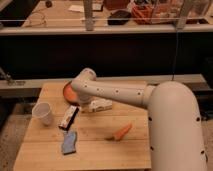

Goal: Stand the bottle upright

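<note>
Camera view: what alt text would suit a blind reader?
A white robot arm reaches across a wooden table, its gripper down at a small whitish bottle lying on its side. Nearby: orange plate, white cup, dark bar, carrot, blue packet.

White dark-dotted arm [120, 92], pincer [86, 103] beneath elbow

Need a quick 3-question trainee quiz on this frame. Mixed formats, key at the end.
1. True or false: the bottle is standing upright.
2. Which lies nearest the front edge of the table? A) white cup B) blue sponge C) orange plate
3. Fill in: the gripper is down at the end of the bottle nearer the ___.

Key
1. False. It lies on its side.
2. B
3. dark bar
</note>
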Robot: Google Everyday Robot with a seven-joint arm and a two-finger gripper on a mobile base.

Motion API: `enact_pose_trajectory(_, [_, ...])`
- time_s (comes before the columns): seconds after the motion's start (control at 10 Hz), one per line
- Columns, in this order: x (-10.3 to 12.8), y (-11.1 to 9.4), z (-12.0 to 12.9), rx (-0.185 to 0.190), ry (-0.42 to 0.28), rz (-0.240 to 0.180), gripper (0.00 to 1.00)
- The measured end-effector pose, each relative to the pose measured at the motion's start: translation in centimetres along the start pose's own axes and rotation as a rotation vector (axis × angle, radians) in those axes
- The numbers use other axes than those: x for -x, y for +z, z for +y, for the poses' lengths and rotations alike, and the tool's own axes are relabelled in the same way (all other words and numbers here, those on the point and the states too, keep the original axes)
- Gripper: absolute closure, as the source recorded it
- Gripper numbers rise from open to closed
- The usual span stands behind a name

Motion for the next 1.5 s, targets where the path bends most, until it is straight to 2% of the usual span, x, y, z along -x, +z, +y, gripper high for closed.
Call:
enact_pose_trajectory(0.1, [-1.2,-0.6,-0.7,-0.012,0.040,0.007,0.47])
enact_pose_trajectory(0.4, [-2.4,-1.4,-0.9,-0.025,0.086,0.005,0.23])
enact_pose_trajectory(0.5, [-3.1,-1.4,-0.9,-0.020,0.106,0.003,0.20])
enact_pose_trajectory(1.2, [-6.6,0.2,0.4,-0.006,0.179,-0.003,0.20])
enact_pose_trajectory(1.5, [-7.3,2.8,0.3,0.021,0.175,-0.023,0.20])
